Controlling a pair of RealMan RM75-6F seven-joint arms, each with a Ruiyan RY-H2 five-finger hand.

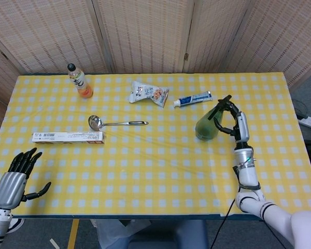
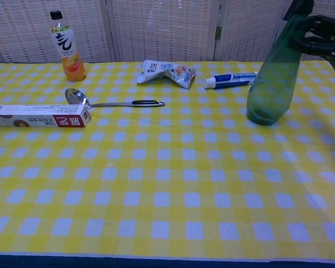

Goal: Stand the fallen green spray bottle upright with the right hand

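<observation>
A folding screen (image 1: 145, 33) of woven panels is standing behind the counter (image 1: 145, 171), which is wearing a yellow-and-white checked cloth. Grey floor (image 1: 308, 98) is showing at the right, where a white power strip (image 1: 310, 122) is lying. Even light is falling throughout.

Little can be read. The orange drink bottle (image 2: 66, 47) carries a white label with a large dark Chinese character that looks like "气", though that is not certain. The long box (image 2: 38, 116) has a barcode at its left end and white Chinese lettering on a red panel, too small to make out. Print on the toothpaste tube (image 2: 233, 80) and snack packet (image 2: 166, 72) is illegible.
</observation>
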